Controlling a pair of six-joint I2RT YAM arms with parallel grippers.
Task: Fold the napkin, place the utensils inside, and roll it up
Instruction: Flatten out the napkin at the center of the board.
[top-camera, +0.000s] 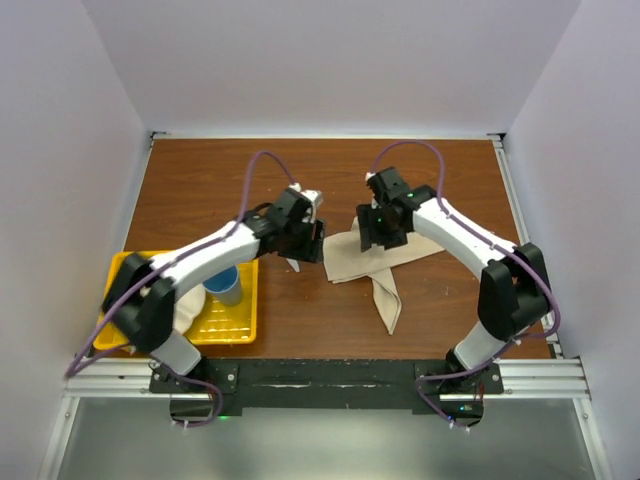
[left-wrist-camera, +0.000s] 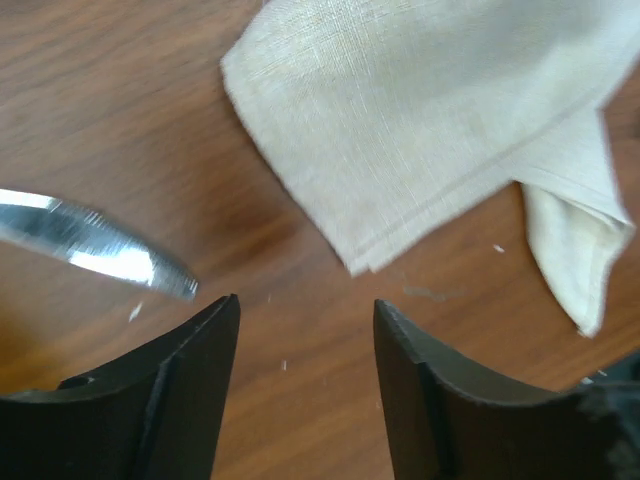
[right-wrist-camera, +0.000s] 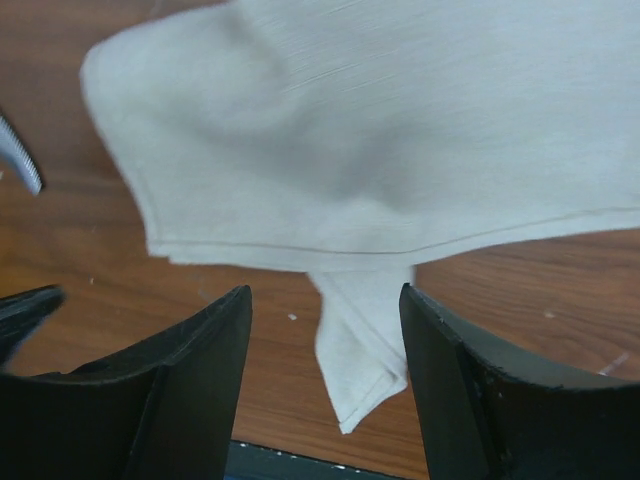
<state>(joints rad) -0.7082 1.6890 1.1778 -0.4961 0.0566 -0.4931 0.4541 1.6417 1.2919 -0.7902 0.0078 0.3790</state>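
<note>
The knife (left-wrist-camera: 95, 240) is cut off by the left edge of the left wrist view, so its handle is unseen. In the right wrist view it is only a blurred sliver. The napkin (left-wrist-camera: 430, 130) runs past the top and right edges of both wrist views. From above, the right gripper (top-camera: 381, 234) covers the napkin's far part, and the left arm (top-camera: 200, 262) hides part of the yellow tray (top-camera: 240, 325).

- Overhead view: bright, even, diffuse light from above; brown wooden tabletop (top-camera: 200, 190) carries only faint, soft-edged shadows; focus sharp except for the blurred left elbow and forearm.
- Left wrist view: slim silver-grey table knife (left-wrist-camera: 95, 240) smeared, with a white glare patch on the blade; soft beige cloth napkin (left-wrist-camera: 420, 130) shows a legible weave.
- Right wrist view: napkin blurred, weave lost, grey shading in folds.
</note>
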